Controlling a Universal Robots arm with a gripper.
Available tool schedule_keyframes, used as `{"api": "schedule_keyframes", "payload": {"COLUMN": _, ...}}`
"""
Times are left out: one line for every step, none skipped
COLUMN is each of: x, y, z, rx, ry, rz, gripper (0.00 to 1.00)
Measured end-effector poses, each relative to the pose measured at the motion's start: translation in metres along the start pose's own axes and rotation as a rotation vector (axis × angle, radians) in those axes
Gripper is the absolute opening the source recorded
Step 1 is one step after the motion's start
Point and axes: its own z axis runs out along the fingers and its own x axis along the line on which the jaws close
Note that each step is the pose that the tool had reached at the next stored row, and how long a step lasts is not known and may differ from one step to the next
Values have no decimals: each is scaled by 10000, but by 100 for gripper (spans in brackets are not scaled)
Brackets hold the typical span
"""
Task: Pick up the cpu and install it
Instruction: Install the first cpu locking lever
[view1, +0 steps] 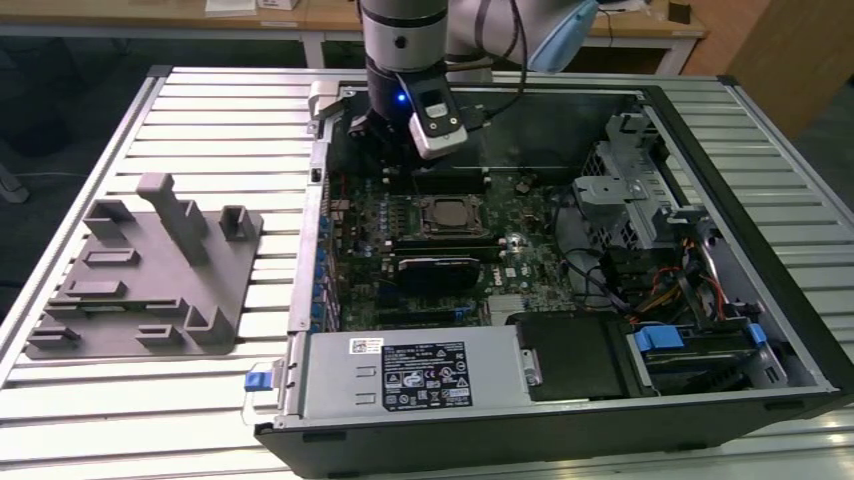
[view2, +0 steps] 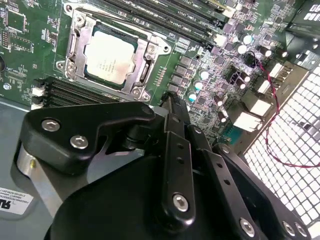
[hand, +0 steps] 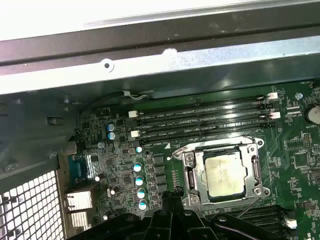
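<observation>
On the exterior view's left you had the grey fixture (view1: 140, 265) lying on the slatted table (view1: 214, 110), well apart from the work. Next came the open computer case (view1: 561, 440), with the arm (view1: 400, 40) reaching down over the far part of the green board (view1: 534, 225). Your gripper (view2: 169, 102) hung above the board near the socket (view2: 145, 70), its fingers drawn together with nothing between them (both wrist views showed the tips meeting). The cpu (view1: 447, 213) lay flat in the socket, silver top up, framed by the metal bracket and apart from the gripper, with memory slots (hand: 200, 117) running along one side. On the exterior view's right stood the drive cage (view1: 627, 170) and a tangle of cables (view1: 667, 292).
</observation>
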Motion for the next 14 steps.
{"api": "schedule_keyframes", "payload": {"x": 2, "y": 1, "z": -36, "rx": 0, "ry": 0, "rz": 1, "gripper": 11}}
{"api": "schedule_keyframes", "payload": {"x": 22, "y": -3, "z": -36, "rx": 0, "ry": 0, "rz": 0, "gripper": 11}}
{"api": "schedule_keyframes", "payload": {"x": 22, "y": -3, "z": -36, "rx": 0, "ry": 0, "rz": 0, "gripper": 11}}
{"api": "schedule_keyframes", "payload": {"x": 24, "y": -3, "z": -36, "rx": 0, "ry": -1, "rz": 0, "gripper": 11}}
{"api": "schedule_keyframes", "payload": {"x": 25, "y": -3, "z": -36, "rx": 0, "ry": 0, "rz": 0, "gripper": 11}}
{"api": "schedule_keyframes", "payload": {"x": 25, "y": -3, "z": -36, "rx": 0, "ry": 0, "rz": 0, "gripper": 11}}
{"api": "schedule_keyframes", "payload": {"x": 26, "y": -3, "z": -36, "rx": 0, "ry": 0, "rz": 0, "gripper": 11}}
{"api": "schedule_keyframes", "payload": {"x": 28, "y": -3, "z": -36, "rx": 0, "ry": 0, "rz": 1, "gripper": 11}}
{"api": "schedule_keyframes", "payload": {"x": 31, "y": -4, "z": -36, "rx": 0, "ry": -1, "rz": 2, "gripper": 11}}
{"api": "schedule_keyframes", "payload": {"x": 33, "y": -4, "z": -36, "rx": 0, "ry": 0, "rz": 1, "gripper": 11}}
{"api": "schedule_keyframes", "payload": {"x": 33, "y": -4, "z": -36, "rx": 0, "ry": 0, "rz": 0, "gripper": 11}}
{"api": "schedule_keyframes", "payload": {"x": 33, "y": -4, "z": -36, "rx": 0, "ry": 0, "rz": -1, "gripper": 11}}
{"api": "schedule_keyframes", "payload": {"x": 34, "y": -4, "z": -36, "rx": 0, "ry": 0, "rz": 0, "gripper": 11}}
{"api": "schedule_keyframes", "payload": {"x": 34, "y": -4, "z": -36, "rx": 1, "ry": 0, "rz": 0, "gripper": 11}}
